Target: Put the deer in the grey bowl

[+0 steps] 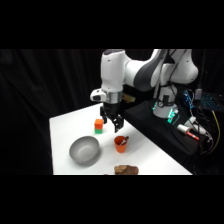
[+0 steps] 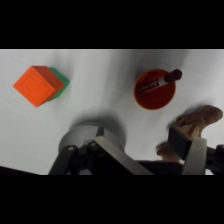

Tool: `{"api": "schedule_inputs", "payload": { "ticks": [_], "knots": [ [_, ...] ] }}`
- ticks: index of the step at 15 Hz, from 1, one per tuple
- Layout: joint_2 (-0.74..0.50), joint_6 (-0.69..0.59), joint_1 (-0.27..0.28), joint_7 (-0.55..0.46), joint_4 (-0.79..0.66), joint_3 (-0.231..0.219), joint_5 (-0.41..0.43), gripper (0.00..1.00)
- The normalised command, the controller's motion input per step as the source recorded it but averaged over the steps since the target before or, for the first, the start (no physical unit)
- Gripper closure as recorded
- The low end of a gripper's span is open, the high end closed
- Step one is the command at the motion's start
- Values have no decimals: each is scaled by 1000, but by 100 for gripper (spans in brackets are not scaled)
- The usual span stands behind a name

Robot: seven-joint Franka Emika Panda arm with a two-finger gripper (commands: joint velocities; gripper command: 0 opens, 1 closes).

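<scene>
Arm: you have it reaching over the counter (image 1: 62,130) from upper right, wrist vertical.
Claw (image 1: 114,125): hanging above the counter, fingers apparently spread, empty.
Deer (image 1: 126,170): near counter edge.
Grey bowl (image 1: 84,149): left of orange cup (image 1: 120,144).

The side camera stood beside the table (image 1: 62,135), well back, and looked across and down on it, taking in the arm (image 1: 142,70) at upper right; the wrist camera rode on the arm and looked almost straight down, much nearer the tabletop; both views took in the bowl (image 1: 84,150) (image 2: 87,132), the orange cup (image 1: 120,144) (image 2: 155,91), the blocks (image 1: 99,126) (image 2: 40,85) and the deer (image 1: 126,170) (image 2: 197,122).
</scene>
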Motion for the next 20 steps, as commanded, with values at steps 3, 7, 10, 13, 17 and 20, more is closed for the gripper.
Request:
{"api": "schedule_inputs", "payload": {
  "ticks": [3,7,10,13,17,20],
  "knots": [
    [323,-3,150,-16,378,112,-38,0],
    [389,-49,122,-53,471,79,-37,0],
    [447,-93,115,-69,541,36,-83,0],
    [474,-105,68,-125,546,12,-87,0],
    [437,-95,26,-162,494,13,-53,0],
    [358,-96,-10,-170,399,48,17,0]
  ]
}}
